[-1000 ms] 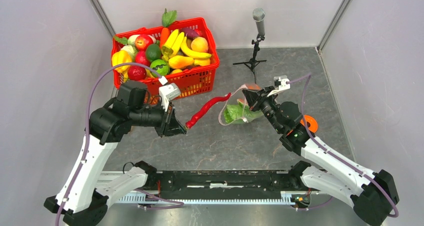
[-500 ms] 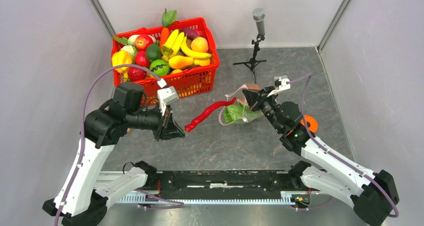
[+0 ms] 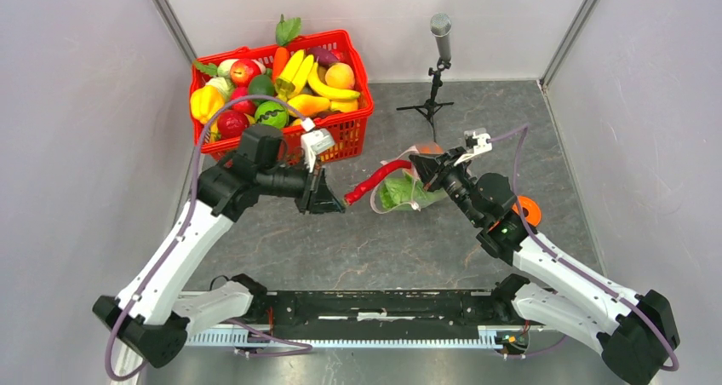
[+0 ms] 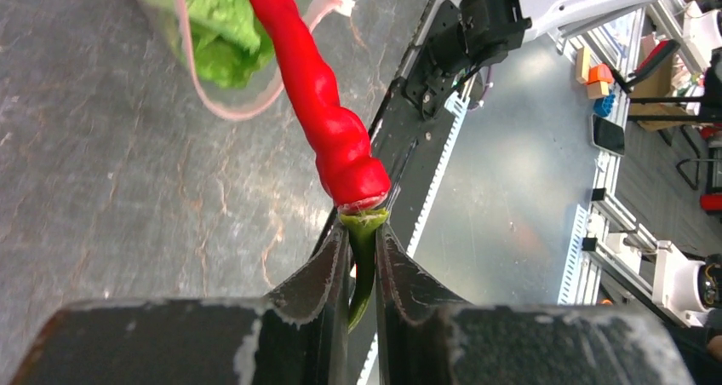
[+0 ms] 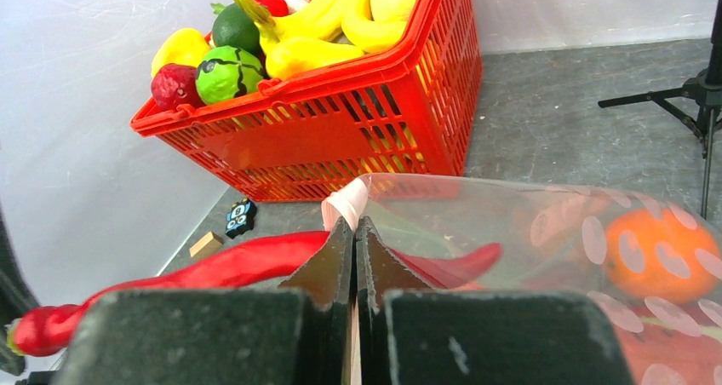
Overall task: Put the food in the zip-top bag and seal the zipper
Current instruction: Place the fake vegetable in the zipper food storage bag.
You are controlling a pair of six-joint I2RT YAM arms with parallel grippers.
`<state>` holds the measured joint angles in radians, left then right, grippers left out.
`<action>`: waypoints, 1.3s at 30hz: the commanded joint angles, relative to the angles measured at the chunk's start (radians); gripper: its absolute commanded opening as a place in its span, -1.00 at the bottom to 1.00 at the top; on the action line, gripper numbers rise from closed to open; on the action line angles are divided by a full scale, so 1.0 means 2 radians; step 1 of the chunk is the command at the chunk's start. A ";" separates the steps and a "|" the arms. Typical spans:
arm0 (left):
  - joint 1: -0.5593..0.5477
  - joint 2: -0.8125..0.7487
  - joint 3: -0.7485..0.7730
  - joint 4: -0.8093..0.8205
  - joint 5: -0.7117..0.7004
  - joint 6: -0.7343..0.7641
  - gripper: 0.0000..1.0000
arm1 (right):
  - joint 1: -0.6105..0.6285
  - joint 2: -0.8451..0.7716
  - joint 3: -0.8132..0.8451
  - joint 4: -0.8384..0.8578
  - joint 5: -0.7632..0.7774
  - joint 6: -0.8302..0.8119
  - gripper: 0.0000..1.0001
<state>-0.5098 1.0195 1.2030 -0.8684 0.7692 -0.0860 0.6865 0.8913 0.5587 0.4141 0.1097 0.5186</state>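
A long red chili pepper (image 3: pixel 375 181) hangs in the air, my left gripper (image 3: pixel 339 204) shut on its green stem (image 4: pixel 363 257). Its pointed tip reaches into the open mouth of the clear zip-top bag (image 3: pixel 409 193); through the plastic the tip shows in the right wrist view. My right gripper (image 5: pixel 355 227) is shut on the bag's pink zipper strip (image 5: pixel 345 204) and holds the mouth up. Inside the bag lie a green cabbage (image 4: pixel 217 27) and an orange (image 5: pixel 656 253).
A red mesh basket (image 3: pixel 340 138) full of toy fruit stands at the back left, close behind my left wrist. A microphone on a small tripod (image 3: pixel 439 61) stands behind the bag. An orange disc (image 3: pixel 526 208) lies beside my right arm. A small block (image 5: pixel 204 244) lies by the basket.
My left arm has swung right and away from the bases with the pepper, bringing its tip from outside the bag into the mouth. The right gripper and bag have barely moved.
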 commanded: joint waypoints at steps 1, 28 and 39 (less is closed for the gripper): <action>-0.041 0.046 0.009 0.080 0.013 -0.025 -0.96 | 0.001 -0.003 0.023 0.042 -0.030 -0.002 -1.00; -0.123 0.214 0.002 0.331 -0.149 -0.190 -0.96 | 0.032 -0.005 0.014 0.087 -0.047 -0.011 -1.00; -0.141 0.247 -0.031 0.409 -0.213 -0.216 -0.89 | 0.041 -0.002 0.011 0.098 -0.038 -0.006 -1.00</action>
<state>-0.7845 1.4902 1.1595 -0.1780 0.4019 -0.4686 0.7540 0.8967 0.5587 0.4999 0.0341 0.4927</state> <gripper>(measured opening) 0.196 0.010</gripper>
